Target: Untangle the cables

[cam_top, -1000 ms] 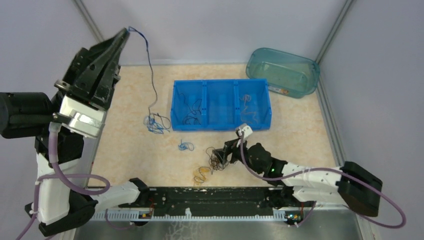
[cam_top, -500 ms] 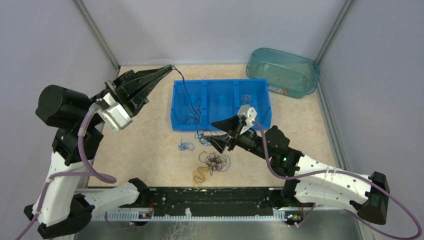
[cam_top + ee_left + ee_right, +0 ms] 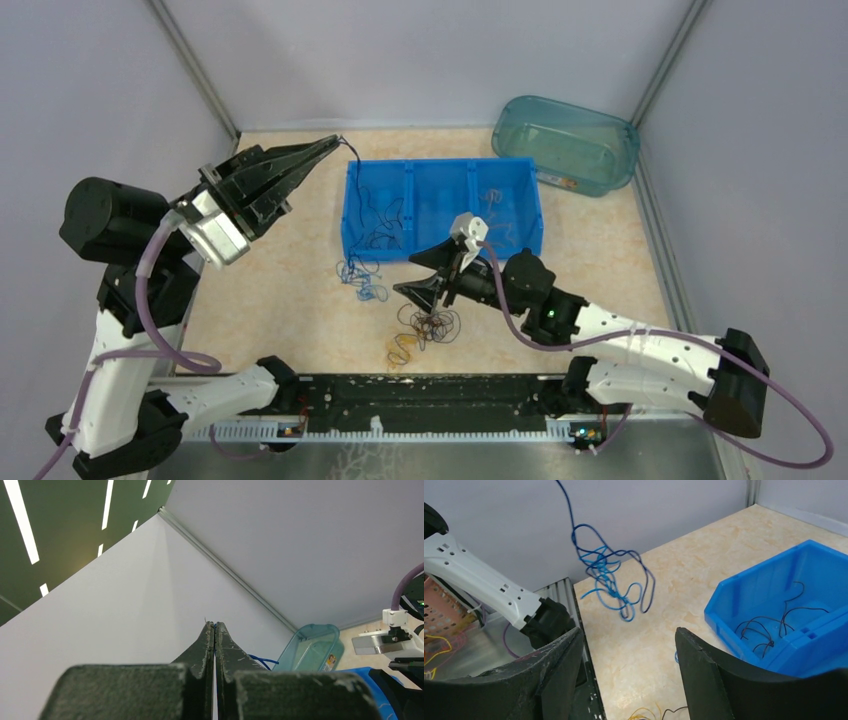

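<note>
**Blue cable lifted clear while the rest lies by the bin**

A blue bin [image 3: 443, 240] with three compartments sits mid-worktop [image 3: 270, 300]; a teal tub [image 3: 565, 143] stands just behind its right end, near the far right corner; grey walls close the space on three sides. The bin's left compartment holds loose black wires [image 3: 385, 218], the right one tan wires [image 3: 497, 215]; what lies in the middle one is too small to tell.

The left end effector [image 3: 335, 141] is raised off the bin's far left corner, its jaws pressed together on the top end of a blue cable [image 3: 362, 195]; the left wrist view shows the strand nipped at the very tip [image 3: 214, 625]. From there the cable drops across the bin's left end and gathers into a knotted bunch of loops in front of the bin; the right wrist view shows that bunch [image 3: 611, 577] dangling in the air; whether its lowest loops touch the worktop cannot be told.

The right end effector [image 3: 427, 270] is held well up in front of the bin, jaws spread wide and holding nothing, pointing towards the dangling bunch. Below it a black tangle [image 3: 430, 323] lies on the worktop; a yellow-orange curl [image 3: 402, 350] lies beside the tangle on the near side.
</note>
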Robot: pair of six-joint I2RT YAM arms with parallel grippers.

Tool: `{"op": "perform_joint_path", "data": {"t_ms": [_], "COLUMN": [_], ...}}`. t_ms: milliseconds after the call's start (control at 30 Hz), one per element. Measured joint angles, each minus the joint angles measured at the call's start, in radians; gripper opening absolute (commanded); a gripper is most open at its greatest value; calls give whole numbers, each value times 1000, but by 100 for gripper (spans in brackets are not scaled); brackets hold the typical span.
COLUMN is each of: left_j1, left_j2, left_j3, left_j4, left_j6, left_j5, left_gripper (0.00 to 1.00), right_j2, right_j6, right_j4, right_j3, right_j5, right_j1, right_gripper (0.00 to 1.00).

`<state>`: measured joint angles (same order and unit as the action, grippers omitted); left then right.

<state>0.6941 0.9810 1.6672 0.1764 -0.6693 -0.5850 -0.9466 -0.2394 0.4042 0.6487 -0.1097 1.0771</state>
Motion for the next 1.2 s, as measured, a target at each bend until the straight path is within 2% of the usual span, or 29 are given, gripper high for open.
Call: {"op": "perform_joint_path", "data": {"t_ms": [300,433,567,667,800,833,900,967,1200], "left_j1": [0,0,0,0,0,0,0,0,0], "left_j2": [-2,-1,0,3,6,8,11,13,14], "left_j3": [2,4,11,21,30,33,40,43,50], "left_j4": [0,0,0,0,0,0,0,0,0], "left_j6": [-1,0,0,0,0,0,0,0,6], "left_j5": [0,0,0,0,-1,-2,-2,-2,-4], "left_gripper": [0,0,0,0,0,0,0,0,0], "right_j2": [-74,-87,-93,-95,-95,-95,-95,-95,-29], "right_j6": [-24,-26,-25,-27,-34,-34,-37,-40,-22], "right_j4": [35,37,39,45,46,46,46,43,28], "right_j3": [0,1,2,2,3,3,3,3,2], "right_j5": [-114,-167,-183,-185,-192,-192,-191,-179,-82], "right_j1": [2,8,10,10,10,10,10,10,13], "right_gripper": [66,52,27,17,22,30,53,62,68]}}
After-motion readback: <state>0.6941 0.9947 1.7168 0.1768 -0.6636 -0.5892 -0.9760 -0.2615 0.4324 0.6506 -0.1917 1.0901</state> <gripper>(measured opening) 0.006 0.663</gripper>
